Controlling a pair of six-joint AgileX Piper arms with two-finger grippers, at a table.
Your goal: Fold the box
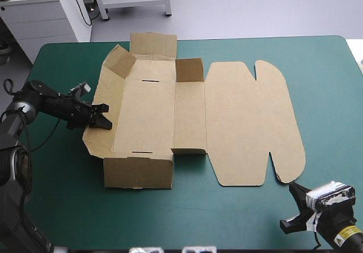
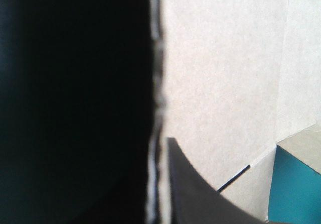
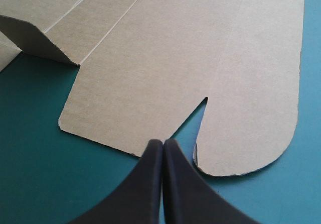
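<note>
Plainly, the left gripper (image 1: 102, 118) pinches the left flap of the brown cardboard box (image 1: 144, 114), with the board's edge between its black fingers. The right gripper (image 3: 162, 151) is pressed together, its tip at the flat lid's (image 1: 249, 122) near edge. The box lies mid-table on the teal-green cover (image 1: 62, 207), its near and far walls raised.

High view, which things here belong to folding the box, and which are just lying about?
Job: the box, walls partly raised; left tool, shut on its left wall; right tool, shut beside its rounded corner.
Lying about: only the teal-green cover.
</note>
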